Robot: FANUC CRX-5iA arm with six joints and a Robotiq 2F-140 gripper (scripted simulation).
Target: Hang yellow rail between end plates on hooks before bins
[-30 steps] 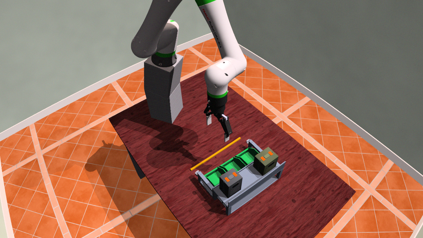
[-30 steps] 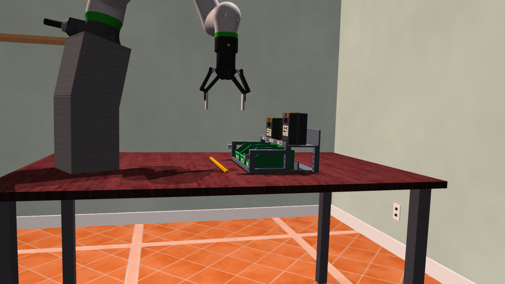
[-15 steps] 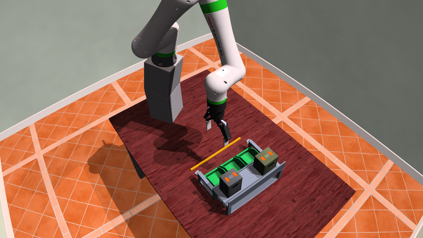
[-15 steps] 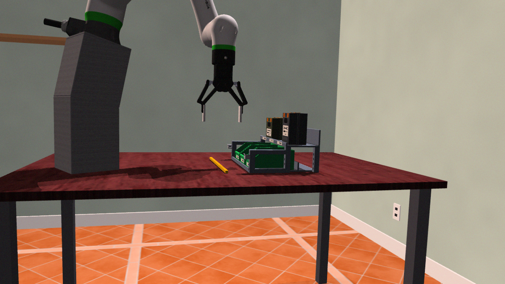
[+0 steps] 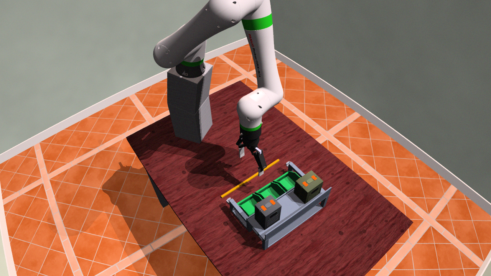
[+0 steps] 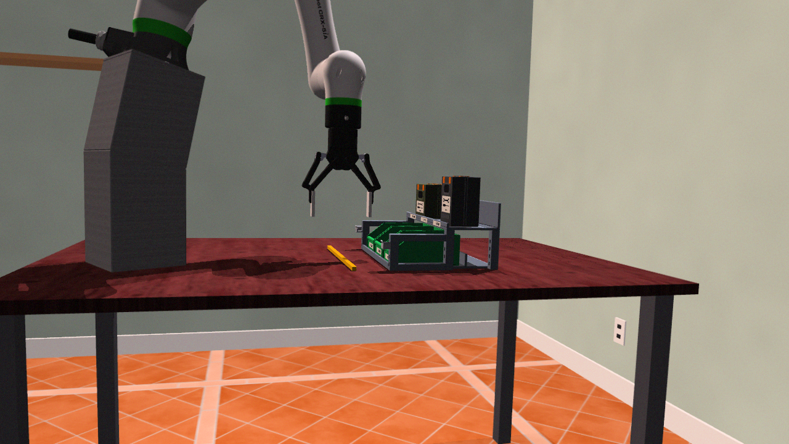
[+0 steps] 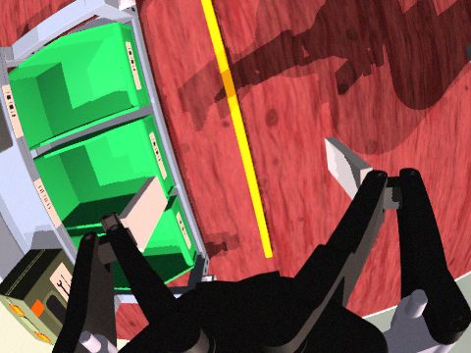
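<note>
None of the hanging done yet. Yellow rail (image 5: 249, 178) flat on the tabletop (image 5: 343, 219), just beside the front of the rack (image 5: 291, 219) with the green bins (image 5: 271, 192), parallel to it, touched by nothing. Hooks too small to make out clearly. Above the rail, fingers (image 6: 367, 205) spread wide and empty, hanging well clear of it. Left to do: lowering, pinching the rail, lifting, seating it between the two end plates.
</note>
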